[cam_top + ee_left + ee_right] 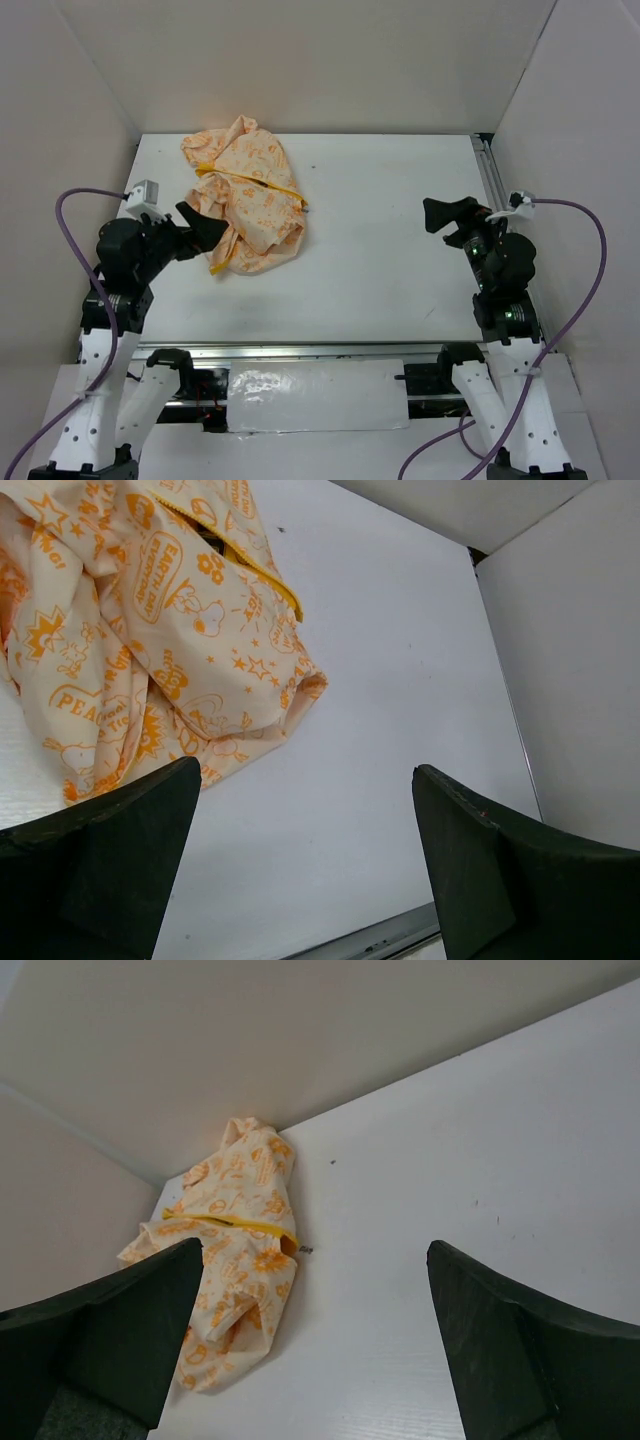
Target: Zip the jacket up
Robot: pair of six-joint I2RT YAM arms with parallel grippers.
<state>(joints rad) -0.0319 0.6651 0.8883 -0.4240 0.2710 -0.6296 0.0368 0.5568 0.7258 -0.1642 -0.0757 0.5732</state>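
Observation:
The jacket (248, 192) lies crumpled at the back left of the white table, cream-peach with orange print and a yellow zipper strip (255, 181) across it. It also shows in the left wrist view (150, 630) and the right wrist view (230, 1260). A small dark zipper pull (305, 1250) sticks out at its right edge. My left gripper (205, 228) is open and empty, just left of the jacket's near edge. My right gripper (447, 215) is open and empty at the right side of the table, far from the jacket.
White walls enclose the table at the back and both sides. A metal rail (487, 175) runs along the table's right edge. A metal bar (300, 350) runs along the near edge between the arm bases.

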